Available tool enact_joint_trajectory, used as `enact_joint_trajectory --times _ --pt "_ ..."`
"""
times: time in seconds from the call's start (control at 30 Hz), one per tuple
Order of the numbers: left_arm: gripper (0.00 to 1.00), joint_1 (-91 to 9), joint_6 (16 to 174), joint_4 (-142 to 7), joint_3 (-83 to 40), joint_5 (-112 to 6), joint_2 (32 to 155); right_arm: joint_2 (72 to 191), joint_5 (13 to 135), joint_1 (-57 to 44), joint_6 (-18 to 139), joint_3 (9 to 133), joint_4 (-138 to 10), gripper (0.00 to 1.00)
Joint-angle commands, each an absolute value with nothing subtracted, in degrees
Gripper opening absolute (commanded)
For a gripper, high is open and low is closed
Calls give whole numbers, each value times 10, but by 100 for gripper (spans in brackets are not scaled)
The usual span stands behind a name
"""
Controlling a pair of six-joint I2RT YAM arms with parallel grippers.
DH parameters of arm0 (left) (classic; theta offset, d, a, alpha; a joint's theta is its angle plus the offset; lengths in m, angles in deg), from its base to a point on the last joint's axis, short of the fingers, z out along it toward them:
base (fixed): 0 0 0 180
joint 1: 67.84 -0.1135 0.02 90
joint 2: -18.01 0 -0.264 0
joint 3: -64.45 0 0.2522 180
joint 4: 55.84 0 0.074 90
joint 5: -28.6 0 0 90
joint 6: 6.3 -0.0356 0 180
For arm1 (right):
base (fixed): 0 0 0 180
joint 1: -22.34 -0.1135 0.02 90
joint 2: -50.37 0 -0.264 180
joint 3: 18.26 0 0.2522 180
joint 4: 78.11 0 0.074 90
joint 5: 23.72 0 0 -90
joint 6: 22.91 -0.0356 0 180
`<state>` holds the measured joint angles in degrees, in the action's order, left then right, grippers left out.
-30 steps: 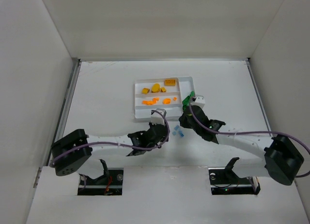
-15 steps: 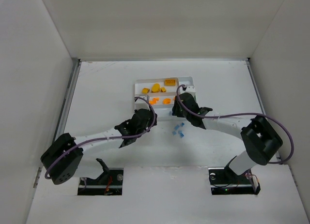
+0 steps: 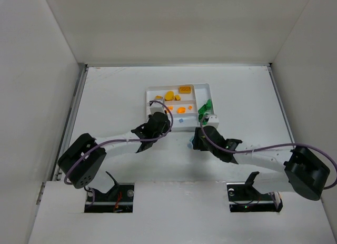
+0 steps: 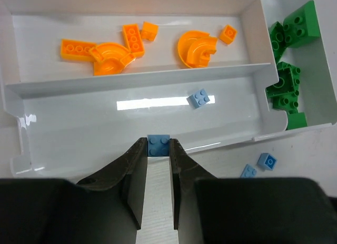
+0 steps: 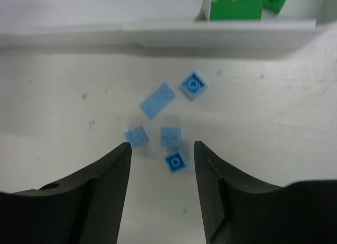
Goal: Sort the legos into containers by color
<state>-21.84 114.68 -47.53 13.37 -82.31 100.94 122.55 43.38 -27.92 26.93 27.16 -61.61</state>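
Observation:
The white tray (image 3: 149, 108) holds yellow bricks (image 3: 185, 89) in its far section and orange bits (image 4: 113, 49) in its middle one. One light-blue brick (image 4: 199, 98) lies in the near section, and green bricks (image 4: 287, 70) fill the crosswise end. My left gripper (image 4: 158, 149) is shut on a light-blue brick (image 4: 158, 145) above the near section's front wall; it also shows in the top view (image 3: 162, 116). My right gripper (image 5: 162, 146) is open over several light-blue pieces (image 5: 175, 161) on the table, just in front of the tray (image 5: 158, 36). It also shows in the top view (image 3: 196, 141).
Five loose light-blue pieces (image 4: 267, 160) lie on the table beside the tray's near right corner. White walls enclose the table on three sides. Both arms reach in side by side, close together near the tray's front edge.
My left gripper has moved forward from the table to the tray's near section. My right gripper went to the tray's near section, then drew back over the blue pieces.

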Motion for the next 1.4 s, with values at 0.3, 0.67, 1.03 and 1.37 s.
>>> enact_joint_trajectory --times 0.3,0.67,1.03,1.37 --pt "33 -227 1126 -450 77 -833 1074 1252 394 -323 243 271 -585 53" --pt "35 -199 1126 -455 127 -839 989 1283 390 -325 249 281 -586 36" --pt "34 -101 1181 -460 205 -843 923 1230 396 -318 273 324 -543 22" --pt "37 -36 1239 -426 205 -853 980 1364 428 -232 364 488 -615 21"
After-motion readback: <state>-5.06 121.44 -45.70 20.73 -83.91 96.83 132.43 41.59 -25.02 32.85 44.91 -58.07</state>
